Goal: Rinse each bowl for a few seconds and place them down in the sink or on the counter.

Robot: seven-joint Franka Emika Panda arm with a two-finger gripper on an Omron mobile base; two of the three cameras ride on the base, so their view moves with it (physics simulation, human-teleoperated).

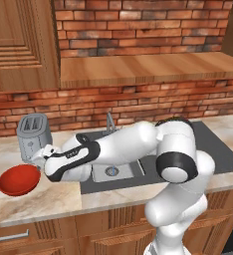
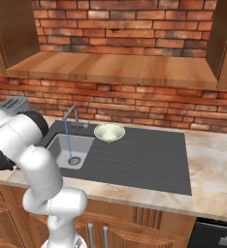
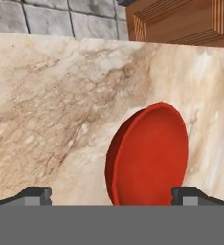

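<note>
Two dark fingertips of the gripper (image 3: 112, 196) stand spread wide, empty, hanging just over the red bowl (image 3: 150, 155) on the counter (image 3: 56, 110).

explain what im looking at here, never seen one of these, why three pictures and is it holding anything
It is a white robot arm in a simulated kitchen. Two pictures come from cameras behind the arm, left and right; the third looks along its hand. The gripper is open and holds nothing; it hovers by the red bowl, which sits on the marble counter beside a silver toaster. A cream-green bowl rests on the dark sink unit's drainboard, and water runs from the faucet into the basin.
</note>
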